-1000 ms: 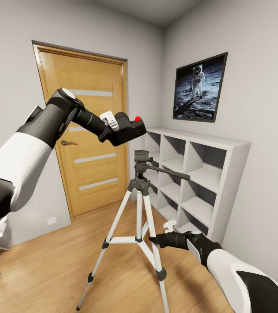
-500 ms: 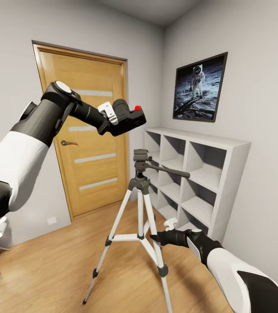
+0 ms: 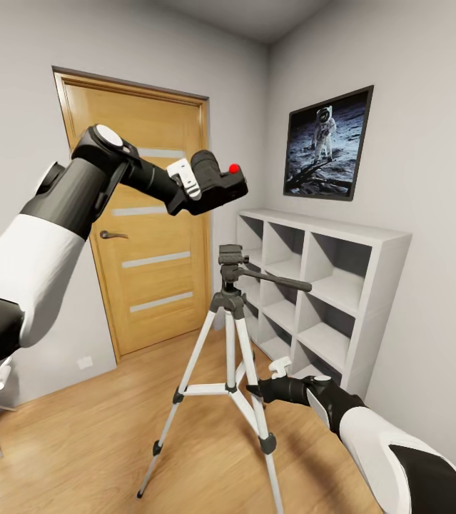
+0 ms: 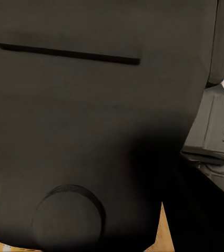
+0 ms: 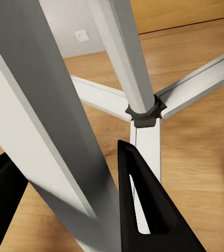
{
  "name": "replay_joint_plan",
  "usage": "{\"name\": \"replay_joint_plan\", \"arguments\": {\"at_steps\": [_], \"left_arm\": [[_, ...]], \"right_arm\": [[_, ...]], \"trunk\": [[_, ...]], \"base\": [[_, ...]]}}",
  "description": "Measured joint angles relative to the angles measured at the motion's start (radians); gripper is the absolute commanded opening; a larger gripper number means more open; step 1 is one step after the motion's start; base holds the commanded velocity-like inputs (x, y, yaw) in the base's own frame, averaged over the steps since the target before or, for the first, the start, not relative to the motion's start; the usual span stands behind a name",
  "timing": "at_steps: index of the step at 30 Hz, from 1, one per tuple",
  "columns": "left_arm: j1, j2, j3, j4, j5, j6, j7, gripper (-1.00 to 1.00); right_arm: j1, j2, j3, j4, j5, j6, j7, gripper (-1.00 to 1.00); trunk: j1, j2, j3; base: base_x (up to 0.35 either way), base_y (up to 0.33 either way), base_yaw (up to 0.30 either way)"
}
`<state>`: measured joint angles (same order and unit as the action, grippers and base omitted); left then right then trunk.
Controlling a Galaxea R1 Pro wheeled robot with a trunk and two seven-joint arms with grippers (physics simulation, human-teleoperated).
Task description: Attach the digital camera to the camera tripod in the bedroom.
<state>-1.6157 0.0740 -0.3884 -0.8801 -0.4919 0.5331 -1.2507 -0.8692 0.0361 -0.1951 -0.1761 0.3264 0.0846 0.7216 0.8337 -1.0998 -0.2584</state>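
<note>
The left fingers [image 3: 217, 187] clamp the camera [image 3: 220, 189] above and slightly door-side of the tripod [image 3: 232, 314] head. The right fingers [image 3: 260, 390] straddle a leg, apparently gripping it.

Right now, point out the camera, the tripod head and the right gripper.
Camera [image 3: 217, 187], head view, on its black body.
Tripod head [image 3: 232, 263], head view, on the dark grey top.
Right gripper [image 3: 256, 390], head view, at its tips by a leg.
</note>
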Motion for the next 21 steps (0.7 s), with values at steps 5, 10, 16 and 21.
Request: {"name": "replay_joint_plan", "arguments": {"at_steps": [5, 10, 16, 21], "left_arm": [[0.0, -0.026, -0.002, 0.009, -0.002, -0.018, 0.0, -1.0], [0.0, -0.054, -0.004, 0.021, 0.001, -0.038, 0.0, -1.0], [0.001, -0.058, -0.004, 0.105, 0.007, -0.262, -0.001, -1.0], [0.001, -0.059, -0.002, 0.162, 0.013, -0.349, 0.008, -1.0]], "right_arm": [[0.0, 0.0, -0.001, 0.0, 0.001, 0.0, 0.0, -1.0], [0.0, -0.001, -0.002, 0.0, 0.001, 0.0, 0.0, -1.0], [-0.001, -0.001, 0.022, -0.002, -0.017, 0.0, 0.0, -1.0], [0.0, -0.002, 0.019, -0.002, -0.014, 0.0, 0.0, -1.0]], "trunk": [[0.0, 0.0, 0.0], [0.0, 0.0, 0.0], [0.0, 0.0, 0.0], [0.0, 0.0, 0.0]], "base": [[0.0, 0.0, 0.0], [0.0, 0.0, 0.0], [0.0, 0.0, 0.0], [0.0, 0.0, 0.0]]}}
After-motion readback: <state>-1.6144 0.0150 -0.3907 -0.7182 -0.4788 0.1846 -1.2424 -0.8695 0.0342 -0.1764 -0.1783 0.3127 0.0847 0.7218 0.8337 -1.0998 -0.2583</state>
